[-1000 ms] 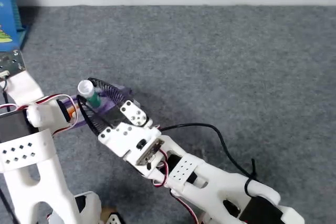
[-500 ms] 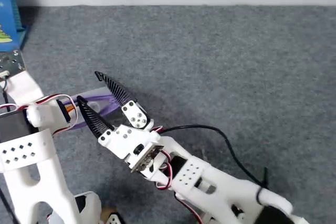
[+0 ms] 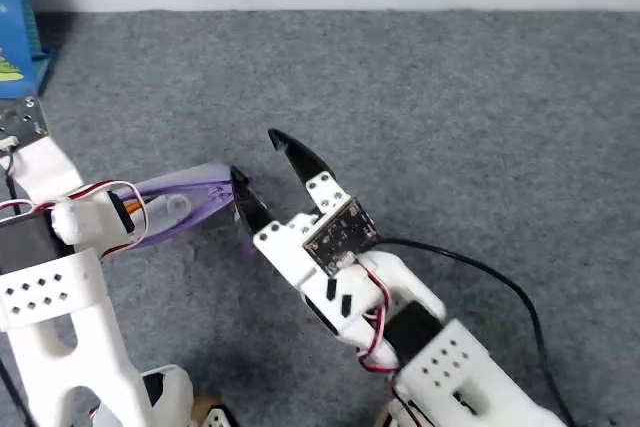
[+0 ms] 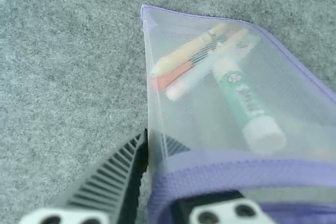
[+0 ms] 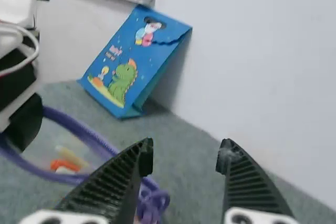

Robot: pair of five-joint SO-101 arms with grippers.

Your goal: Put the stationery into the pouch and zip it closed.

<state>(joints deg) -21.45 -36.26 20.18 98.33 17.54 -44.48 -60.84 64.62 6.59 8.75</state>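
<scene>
Right claw [image 3: 253,154] has swung off the pouch [image 3: 185,205], empty.

The surface [image 3: 450,97] is grey cloth, fuzzy and rough. The pouch [image 4: 184,124] is thin see-through plastic with a soft purple cloth edge. The glue stick [image 4: 244,103] inside is smooth plastic. The right hand [image 5: 187,148] has matt black ribbed plastic fingers [image 5: 110,182]
</scene>
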